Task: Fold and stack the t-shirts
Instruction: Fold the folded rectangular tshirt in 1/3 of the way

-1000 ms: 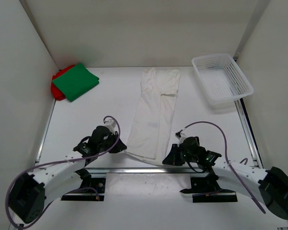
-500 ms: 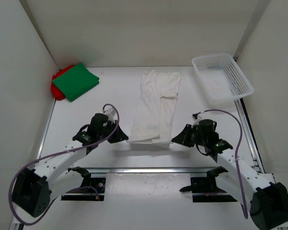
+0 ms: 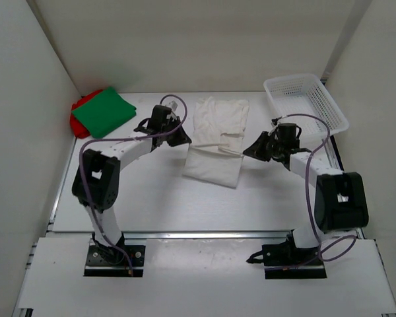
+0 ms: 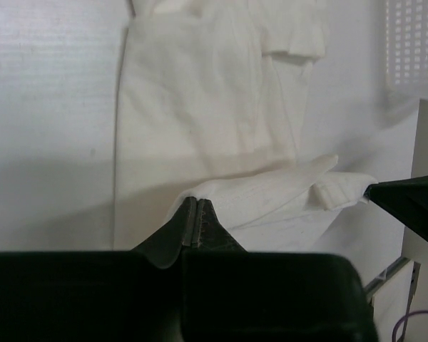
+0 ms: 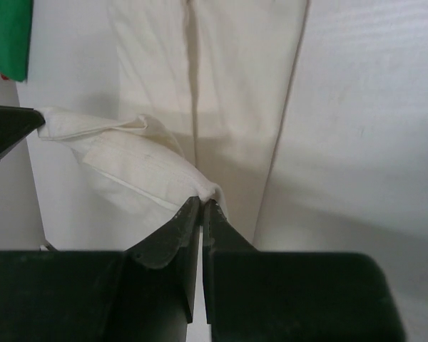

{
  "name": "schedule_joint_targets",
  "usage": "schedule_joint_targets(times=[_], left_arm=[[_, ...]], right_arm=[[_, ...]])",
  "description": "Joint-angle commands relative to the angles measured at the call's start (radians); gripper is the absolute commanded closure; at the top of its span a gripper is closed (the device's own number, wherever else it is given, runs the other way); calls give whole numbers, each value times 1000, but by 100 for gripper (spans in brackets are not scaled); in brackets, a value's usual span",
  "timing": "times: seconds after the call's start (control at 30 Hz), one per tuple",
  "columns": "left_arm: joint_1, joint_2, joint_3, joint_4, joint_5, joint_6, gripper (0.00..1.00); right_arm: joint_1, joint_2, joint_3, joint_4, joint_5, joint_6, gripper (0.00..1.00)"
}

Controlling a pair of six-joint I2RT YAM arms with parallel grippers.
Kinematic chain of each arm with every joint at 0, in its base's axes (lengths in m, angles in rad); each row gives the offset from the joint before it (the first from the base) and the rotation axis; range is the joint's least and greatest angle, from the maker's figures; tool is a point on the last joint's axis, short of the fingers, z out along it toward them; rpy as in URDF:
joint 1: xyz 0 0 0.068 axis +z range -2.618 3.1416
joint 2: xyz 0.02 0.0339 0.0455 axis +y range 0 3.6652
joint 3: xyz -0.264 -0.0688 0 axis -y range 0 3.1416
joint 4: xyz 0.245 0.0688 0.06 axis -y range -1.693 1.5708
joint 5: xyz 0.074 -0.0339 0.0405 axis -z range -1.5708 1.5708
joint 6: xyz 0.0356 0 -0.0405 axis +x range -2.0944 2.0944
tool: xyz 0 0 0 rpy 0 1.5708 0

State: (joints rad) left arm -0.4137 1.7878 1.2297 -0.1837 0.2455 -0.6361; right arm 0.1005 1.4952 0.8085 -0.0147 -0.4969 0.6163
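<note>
The white t-shirt [image 3: 214, 139] lies in the middle of the table, its near end lifted and doubled back over the far part. My left gripper [image 3: 184, 140] is shut on the left corner of that lifted hem [image 4: 221, 192]. My right gripper [image 3: 247, 151] is shut on the right corner [image 5: 207, 191]. The hem hangs stretched between them above the cloth below. The green t-shirt [image 3: 104, 112] lies folded on top of the red t-shirt [image 3: 78, 113] at the far left corner.
A white mesh basket [image 3: 305, 107] stands at the far right. White walls close in the left, back and right sides. Bare table surface [image 3: 185, 205] runs from the shirt to the near edge.
Both grippers have carried the shirt's near hem away from the near edge towards the far side, folding the long shirt over itself. The green and red pile has not moved.
</note>
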Motion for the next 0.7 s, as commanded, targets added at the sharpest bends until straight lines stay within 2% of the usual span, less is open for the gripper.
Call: schedule_joint_targets(times=[0.0,0.1,0.23,0.3,0.33,0.4,0.5,0.57,0.63,0.67], left_arm=[[22,102,148,-39,-48,12,100],[27,192,253,-60,-57,9,99],[47,280,338,-48,-35,-5,82],[73,266,286,-16,-31,-28,71],[85,222,256,51,-22,-52,66],[101,150,144,131,-41,-76,58],[82,43,45,157,-45,-62,64],[29,-4,-20,170,-46,-48,64],[-19,-48,-111,240,-34,-56,65],[-36,-47,-172,289,-31,-74,66]], right_arm=[[-34,115,116,65,-20,-18,100],[-57,233,227,56,-12,-32,100],[-77,367,325,59,-8,-21,97],[-84,393,337,114,-41,-13,78],[-87,392,354,113,-40,-12,70],[-82,373,376,107,-49,-26,61],[-44,286,354,41,29,-58,55],[-12,217,283,59,86,-52,59],[33,171,195,91,97,-30,87],[66,146,148,119,87,-24,96]])
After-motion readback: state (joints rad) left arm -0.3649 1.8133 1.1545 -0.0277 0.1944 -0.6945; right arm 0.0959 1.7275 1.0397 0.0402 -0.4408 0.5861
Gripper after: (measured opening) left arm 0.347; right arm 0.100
